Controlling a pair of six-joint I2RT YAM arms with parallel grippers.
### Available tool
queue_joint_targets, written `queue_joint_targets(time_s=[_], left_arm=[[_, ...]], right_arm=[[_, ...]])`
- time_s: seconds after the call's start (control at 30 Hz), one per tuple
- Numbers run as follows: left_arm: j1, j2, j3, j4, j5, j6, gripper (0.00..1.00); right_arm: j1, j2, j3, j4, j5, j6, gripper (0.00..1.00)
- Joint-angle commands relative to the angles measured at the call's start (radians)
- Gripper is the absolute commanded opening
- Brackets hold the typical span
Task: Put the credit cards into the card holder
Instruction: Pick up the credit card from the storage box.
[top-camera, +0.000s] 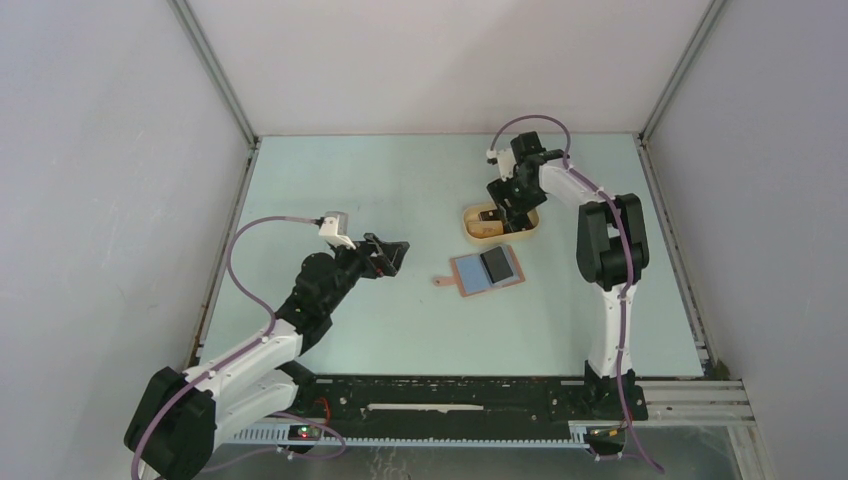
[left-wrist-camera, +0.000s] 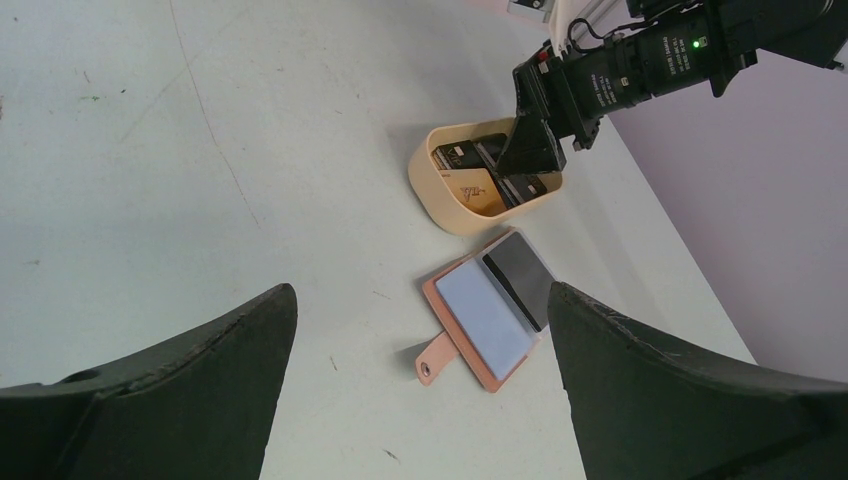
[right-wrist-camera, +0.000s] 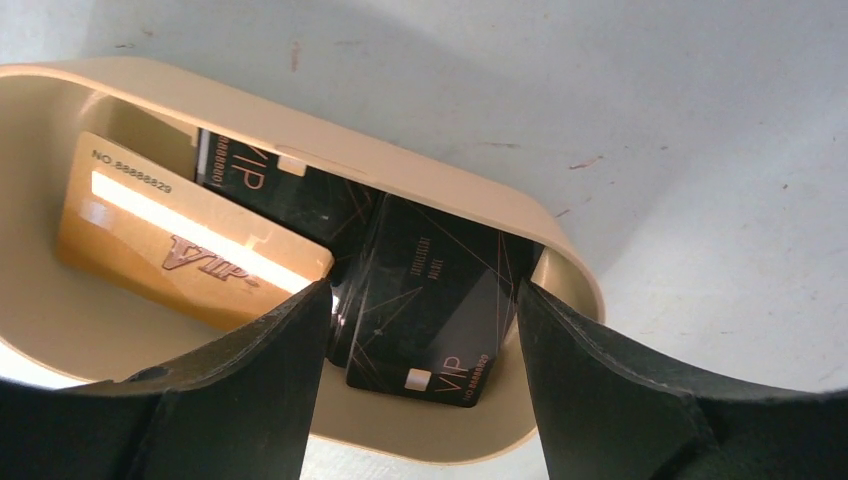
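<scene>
1. Right claw (right-wrist-camera: 423, 310): lowered into the beige tray (right-wrist-camera: 420, 165), jaws apart at medium width. Its fingers (right-wrist-camera: 250, 380) flank a black card (right-wrist-camera: 440, 270) printed "VIP". Cannot tell whether the pads actually pinch the card edges or just straddle them.
2. The black card lies tilted inside the tray, partly over a second black card (right-wrist-camera: 270, 185) at its 10 o'clock.
3. A gold card (right-wrist-camera: 180, 250), also printed "VIP", rests at the 9 o'clock side of the black card, leaning along the tray floor.
4. In the overhead view the tray sits on the pale surface (top-camera: 350, 180), at mid depth and right of centre.
5. The card holder (top-camera: 478, 277) lies open and flat on the surface at 7 o'clock of the tray, just beside it and not touching.
6. The holder shows a pale blue inner panel, with a dark rectangle (left-wrist-camera: 520, 275) on the half nearer the tray. Cannot tell if that is a card or a pocket.
7. The strap tab (left-wrist-camera: 432, 362) sticks out from the holder edge away from the tray.
8. Left claw (top-camera: 390, 256): jaws spread wide, holding nothing, raised off the surface. It sits at 9 o'clock of the holder, well apart, aimed toward it.
</scene>
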Motion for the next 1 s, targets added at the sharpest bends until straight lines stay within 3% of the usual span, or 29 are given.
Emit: queue_joint_targets(time_s=[0.0,0.67,0.97], left_arm=[[0.006,-0.006,-0.03,0.035,0.007,-0.01,1.0],[0.006,-0.005,-0.03,0.034,0.007,-0.011,1.0],[0.006,-0.002,-0.029,0.035,0.008,-0.012,1.0]], right_arm=[[-0.018,-0.038,-0.01,0.015,0.033,0.013,0.77],[-0.027,0.046,0.015,-0.032,-0.042,0.028,0.75],[-0.038,0.021,0.0,-0.002,-0.063,0.027,0.55]])
